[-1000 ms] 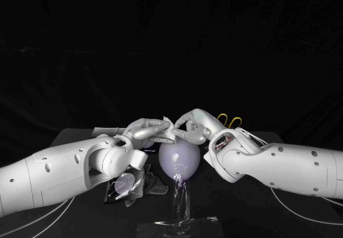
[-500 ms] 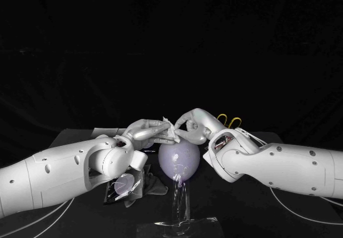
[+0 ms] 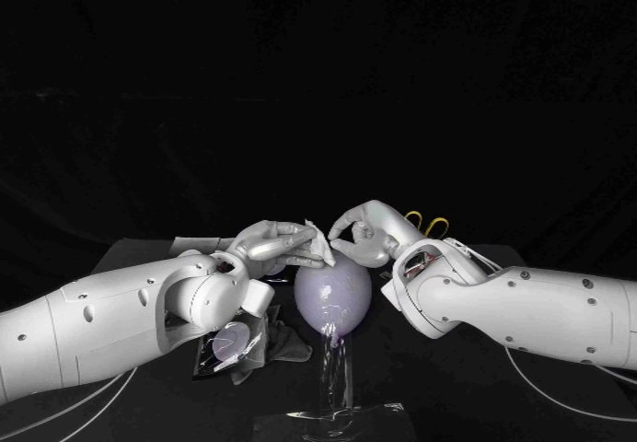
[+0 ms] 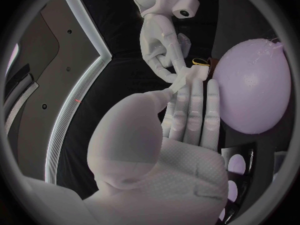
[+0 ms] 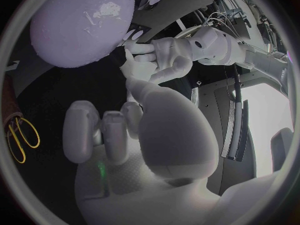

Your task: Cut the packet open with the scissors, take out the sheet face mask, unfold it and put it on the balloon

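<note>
Right hand eased rightward, grasp indeterminate; left hand pinches folded sheet face mask above balloon. Likely limp, slippery: take corners.

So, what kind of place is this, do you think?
Probably a robot lab or demo set-up, not a home: a black table against a dark backdrop, and a lilac balloon mounted on a clear stand.

Pale lilac balloon stands upright, knot down, on a clear stand mid-surface. Just above it, left robot hand and right robot hand pinch the folded white sheet face mask. Crumpled packet lies towards the left edge, yellow-handled scissors by the far edge.
</note>
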Controlling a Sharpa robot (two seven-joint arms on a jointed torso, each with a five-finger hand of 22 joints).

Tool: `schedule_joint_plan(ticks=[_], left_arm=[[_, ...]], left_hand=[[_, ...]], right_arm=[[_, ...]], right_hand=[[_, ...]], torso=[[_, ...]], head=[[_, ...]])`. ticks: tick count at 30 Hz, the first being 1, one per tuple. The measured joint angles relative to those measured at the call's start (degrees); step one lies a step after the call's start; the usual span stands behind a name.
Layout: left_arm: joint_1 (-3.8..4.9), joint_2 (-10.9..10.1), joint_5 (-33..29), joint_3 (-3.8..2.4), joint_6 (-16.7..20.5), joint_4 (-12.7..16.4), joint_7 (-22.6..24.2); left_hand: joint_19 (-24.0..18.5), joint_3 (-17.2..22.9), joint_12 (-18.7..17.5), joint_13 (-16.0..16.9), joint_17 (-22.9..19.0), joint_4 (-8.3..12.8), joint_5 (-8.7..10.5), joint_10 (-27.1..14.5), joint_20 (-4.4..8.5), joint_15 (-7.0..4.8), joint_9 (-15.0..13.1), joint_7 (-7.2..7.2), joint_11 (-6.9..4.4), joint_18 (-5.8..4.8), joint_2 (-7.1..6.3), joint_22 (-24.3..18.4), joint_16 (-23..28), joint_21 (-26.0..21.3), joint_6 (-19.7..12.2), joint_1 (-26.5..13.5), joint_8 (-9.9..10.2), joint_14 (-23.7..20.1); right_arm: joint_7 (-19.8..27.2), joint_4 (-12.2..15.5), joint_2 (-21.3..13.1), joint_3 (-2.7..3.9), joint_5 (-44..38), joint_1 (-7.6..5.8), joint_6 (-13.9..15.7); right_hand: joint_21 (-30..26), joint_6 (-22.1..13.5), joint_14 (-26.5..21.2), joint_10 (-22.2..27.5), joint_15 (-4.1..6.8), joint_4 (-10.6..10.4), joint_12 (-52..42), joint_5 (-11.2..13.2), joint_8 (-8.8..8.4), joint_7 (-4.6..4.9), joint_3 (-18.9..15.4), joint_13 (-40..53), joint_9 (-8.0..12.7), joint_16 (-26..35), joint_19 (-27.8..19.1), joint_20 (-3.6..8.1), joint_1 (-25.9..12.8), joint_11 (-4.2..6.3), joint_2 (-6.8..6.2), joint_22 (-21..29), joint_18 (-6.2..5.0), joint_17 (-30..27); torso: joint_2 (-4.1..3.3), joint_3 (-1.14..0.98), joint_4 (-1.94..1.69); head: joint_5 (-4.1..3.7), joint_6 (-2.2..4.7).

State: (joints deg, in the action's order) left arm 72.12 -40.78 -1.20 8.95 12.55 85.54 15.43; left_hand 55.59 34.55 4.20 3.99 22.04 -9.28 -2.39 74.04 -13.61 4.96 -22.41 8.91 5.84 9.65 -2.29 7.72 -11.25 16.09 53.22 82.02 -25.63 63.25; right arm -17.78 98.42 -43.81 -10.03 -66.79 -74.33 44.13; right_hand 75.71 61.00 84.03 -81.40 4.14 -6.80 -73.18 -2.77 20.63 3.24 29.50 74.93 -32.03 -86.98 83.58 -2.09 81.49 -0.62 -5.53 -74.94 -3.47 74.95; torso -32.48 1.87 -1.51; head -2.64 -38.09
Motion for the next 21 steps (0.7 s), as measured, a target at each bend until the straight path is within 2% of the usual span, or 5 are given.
schedule_joint_plan(ticks=[9,13,15,18,21], left_arm=[[0.0,-0.22,1.12,0.0,0.89,0.02,-0.24],[0.0,-0.23,1.43,0.0,1.16,0.13,-0.36],[0.0,-0.23,1.55,0.0,1.26,0.18,-0.4],[0.0,-0.21,1.66,0.0,1.35,0.2,-0.45],[0.0,-0.16,1.72,0.0,1.4,0.21,-0.49]], left_hand=[[-0.63,2.34,0.0,0.14,0.56,0.53,-0.22,0.23,0.62,-0.22,0.0,0.31,0.17,-0.18,0.0,0.77,-0.96,1.25,-0.96,0.0,-0.64,-0.22],[-0.63,2.57,0.0,0.18,0.66,0.59,-0.22,0.4,0.62,-0.22,0.0,0.3,0.01,-0.39,0.0,0.88,-0.96,1.33,-1.16,0.0,-0.65,-0.22],[-0.62,2.57,0.0,0.17,0.72,0.59,-0.22,0.4,0.62,-0.22,0.0,0.3,0.01,-0.39,0.0,0.94,-1.09,1.33,-1.16,0.0,-0.66,-0.22],[-0.83,2.57,0.0,0.17,0.72,0.59,-0.22,0.4,0.41,-0.22,-0.01,0.3,0.01,-0.4,0.0,1.01,-1.19,1.6,-1.17,0.0,-0.67,-0.22],[-0.83,2.64,0.0,0.17,0.74,0.52,-0.22,0.4,0.41,-0.24,-0.01,0.31,0.01,-0.4,0.0,1.05,-1.19,1.6,-1.58,0.0,-1.37,-0.25]], right_arm=[[0.97,1.01,-1.18,0.0,2.01,0.01,0.72],[1.71,1.8,-1.87,0.02,2.65,0.01,0.99],[2.04,2.46,-2.2,0.03,2.63,0.01,0.98],[2.2,3.05,-2.25,0.03,2.24,0.01,0.71],[2.09,3.17,-1.86,0.03,1.56,0.02,-0.1]], right_hand=[[-0.54,-0.6,0.0,-1.67,0.0,-0.17,0.93,-0.01,0.44,0.11,1.48,0.0,-0.48,0.02,0.13,0.13,-2.15,0.66,-0.91,0.04,0.01,-0.02],[-1.94,-1.86,0.0,-2.0,0.0,-3.9,2.39,-4.92,0.08,0.87,-0.72,-0.26,-0.53,0.33,-0.41,-0.4,-9.37,1.02,-2.22,0.04,0.01,-0.05],[-2.23,-2.33,0.09,-1.53,-0.39,-6.44,2.93,-7.16,-0.6,1.35,-3.11,-0.23,-0.06,0.34,-0.56,-0.55,-13.26,0.55,-4.29,0.03,0.01,-0.05],[-2.9,-2.77,-0.08,-1.02,-0.6,-8.12,3.65,-8.0,-1.26,1.79,-5.25,-0.12,0.4,0.4,-0.91,-0.9,-15.3,0.04,-6.33,0.02,0.01,-0.05],[-3.05,-2.77,-0.08,-0.81,-0.6,-8.61,4.07,-7.82,-1.49,1.79,-6.29,0.04,0.55,0.51,-0.92,-0.91,-15.79,0.15,-6.82,0.01,0.01,-0.04]], torso=[[0.0,0.01,-0.01],[-0.01,0.01,-0.03],[-0.01,0.02,-0.03],[-0.01,0.02,-0.03],[0.0,0.02,-0.03]], head=[[0.1,0.13],[0.17,0.15],[0.19,0.18],[0.21,0.19],[0.15,0.15]])
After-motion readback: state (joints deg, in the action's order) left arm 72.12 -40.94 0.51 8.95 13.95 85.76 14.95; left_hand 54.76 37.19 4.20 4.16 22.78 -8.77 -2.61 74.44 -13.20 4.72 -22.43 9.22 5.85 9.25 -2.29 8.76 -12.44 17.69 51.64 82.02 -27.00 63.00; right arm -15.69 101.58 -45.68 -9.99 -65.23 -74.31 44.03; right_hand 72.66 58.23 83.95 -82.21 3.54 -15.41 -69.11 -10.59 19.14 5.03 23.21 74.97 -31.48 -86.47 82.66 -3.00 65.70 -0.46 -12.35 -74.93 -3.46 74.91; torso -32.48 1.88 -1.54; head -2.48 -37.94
